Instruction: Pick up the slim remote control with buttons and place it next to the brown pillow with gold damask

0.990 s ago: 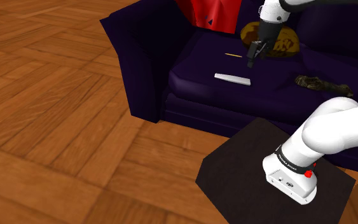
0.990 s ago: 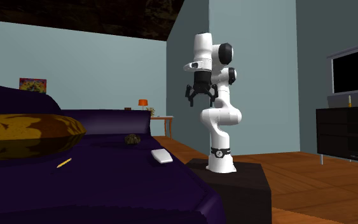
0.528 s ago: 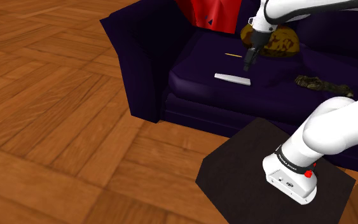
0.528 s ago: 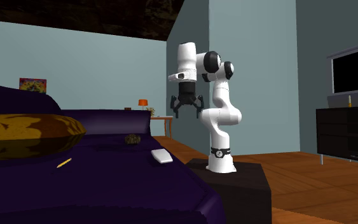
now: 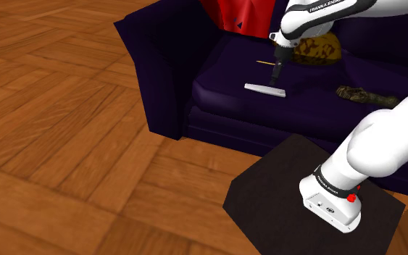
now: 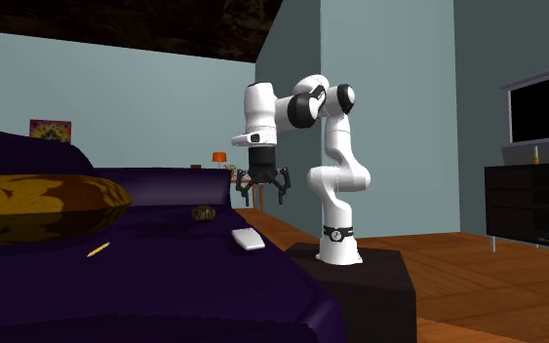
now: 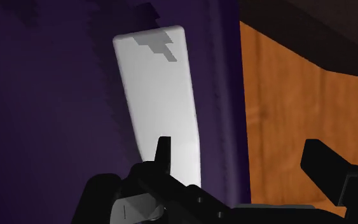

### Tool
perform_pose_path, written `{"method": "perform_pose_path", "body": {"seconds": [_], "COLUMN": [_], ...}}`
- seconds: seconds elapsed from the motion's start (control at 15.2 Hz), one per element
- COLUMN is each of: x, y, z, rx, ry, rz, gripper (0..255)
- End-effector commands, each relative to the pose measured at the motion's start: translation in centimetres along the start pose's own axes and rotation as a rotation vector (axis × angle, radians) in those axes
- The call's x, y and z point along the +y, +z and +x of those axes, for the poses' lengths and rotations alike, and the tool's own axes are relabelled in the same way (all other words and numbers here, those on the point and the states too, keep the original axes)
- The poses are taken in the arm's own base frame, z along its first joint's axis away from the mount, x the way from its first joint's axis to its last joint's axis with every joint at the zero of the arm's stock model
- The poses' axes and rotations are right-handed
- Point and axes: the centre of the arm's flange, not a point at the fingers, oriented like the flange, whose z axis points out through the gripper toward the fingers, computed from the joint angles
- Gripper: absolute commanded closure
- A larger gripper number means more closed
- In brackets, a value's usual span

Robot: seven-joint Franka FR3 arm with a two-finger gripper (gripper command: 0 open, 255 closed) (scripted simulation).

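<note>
The remote [image 5: 265, 89] is lying flat near the sofa [image 5: 220, 72] seat's front edge, its long axis running along that edge. The gripper [image 5: 275, 72] is hanging above it and pointing down, its fingers spread and empty (the remote is sitting under one finger, off-centre). The pillow [image 5: 314, 47] is resting farther back.
</note>
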Motion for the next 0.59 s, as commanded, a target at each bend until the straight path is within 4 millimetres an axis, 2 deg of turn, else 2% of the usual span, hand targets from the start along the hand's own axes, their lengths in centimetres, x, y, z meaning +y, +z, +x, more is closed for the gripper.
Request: {"method": "perform_pose_path", "body": {"seconds": [0.0,0.26,0.53], "x": [2.3,5.4,5.4], "y": [1.4,4.3,6.4], "z": [0.9,3.3,3.3], "rx": [0.002,0.005,0.005], "ry": [-0.066,-0.173,-0.173], "rz": [0.008,0.026,0.026], "gripper": [0,0,0]}}
